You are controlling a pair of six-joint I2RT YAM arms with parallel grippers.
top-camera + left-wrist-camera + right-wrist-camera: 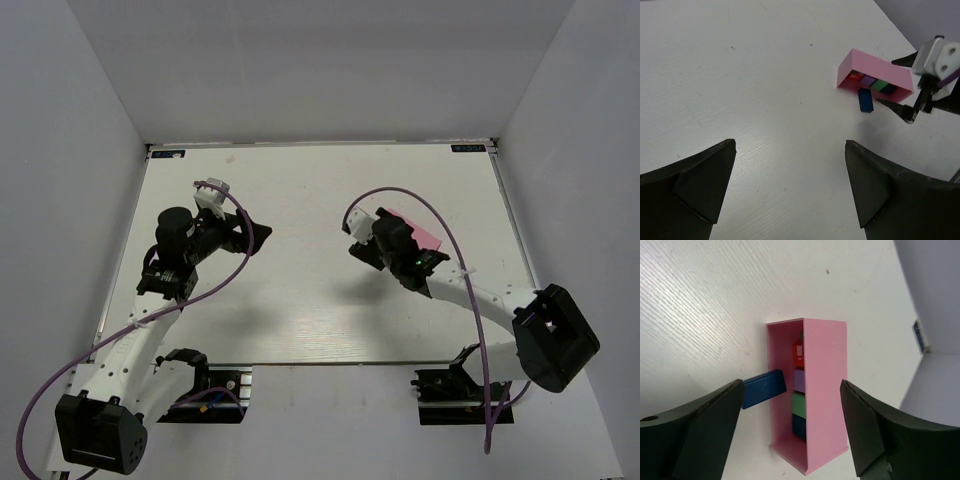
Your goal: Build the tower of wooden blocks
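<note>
Right fingers (695,435) wide apart near tray (825,390)

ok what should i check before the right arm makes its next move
1. Right gripper open: ok.
2. Left gripper open and empty: ok.
3. Loose blue block outside the pink tray: ok.
4. Blue block free of the right gripper: ok.
5. Tower begun: not ok; the other blocks lie in a row inside the tray.

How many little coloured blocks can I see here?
5: red, lilac, green and dark blue inside the pink tray; a long blue block outside beside it. More may be hidden.
</note>
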